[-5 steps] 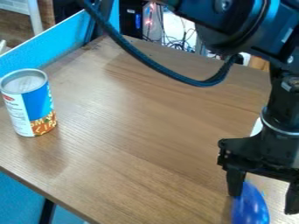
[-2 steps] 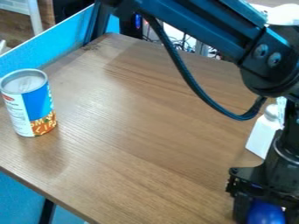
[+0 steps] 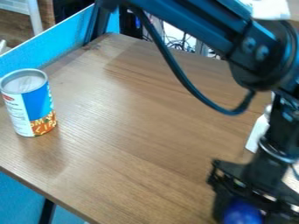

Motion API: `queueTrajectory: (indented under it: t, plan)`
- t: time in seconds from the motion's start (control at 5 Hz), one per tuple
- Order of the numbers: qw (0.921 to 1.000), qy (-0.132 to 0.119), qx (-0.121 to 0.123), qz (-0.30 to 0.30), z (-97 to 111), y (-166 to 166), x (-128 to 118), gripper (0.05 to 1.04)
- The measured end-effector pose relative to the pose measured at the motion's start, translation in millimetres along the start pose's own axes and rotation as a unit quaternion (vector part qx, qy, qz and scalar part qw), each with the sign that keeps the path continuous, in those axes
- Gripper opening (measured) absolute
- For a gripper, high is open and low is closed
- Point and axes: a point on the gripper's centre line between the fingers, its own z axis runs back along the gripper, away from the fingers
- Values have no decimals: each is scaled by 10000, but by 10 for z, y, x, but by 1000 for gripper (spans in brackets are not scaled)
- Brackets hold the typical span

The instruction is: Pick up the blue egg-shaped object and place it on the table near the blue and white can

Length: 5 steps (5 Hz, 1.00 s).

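My claw (image 3: 242, 217) hangs low at the bottom right of the camera view, closed on a glossy blue object (image 3: 242, 211), which sits between my fingers and runs down to the picture's lower edge. I cannot tell whether it touches the brown wooden table (image 3: 128, 140). My black arm (image 3: 204, 24) slants in from the top, with a dark blue cable (image 3: 186, 81) looping beneath it. Just behind my wrist, on the far side from the can, stands a white bottle (image 3: 255, 134), partly hidden by me. Well apart from my claw, near the table's left side, a can (image 3: 35, 103) stands upright, its label blue, white and orange. A bright blue panel (image 3: 43, 51) runs along the table's far left edge.
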Motion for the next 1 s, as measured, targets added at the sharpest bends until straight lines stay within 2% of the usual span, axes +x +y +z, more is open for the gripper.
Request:
queueTrajectory:
  t: [0.2, 0.4, 0.6, 0.8, 1.0]
  plan:
    - [9929, 546, 704, -786, 253, 384, 1, 836]
    - [9831, 1061, 928, -1170, 268, 733, -18, 836]
    - [9785, 1384, 592, -1411, 173, 1190, -30, 836]
    - [9778, 1454, 356, -1466, 132, 1421, 23, 836]
    - [9777, 1374, 252, -1569, 91, 1553, 90, 836]
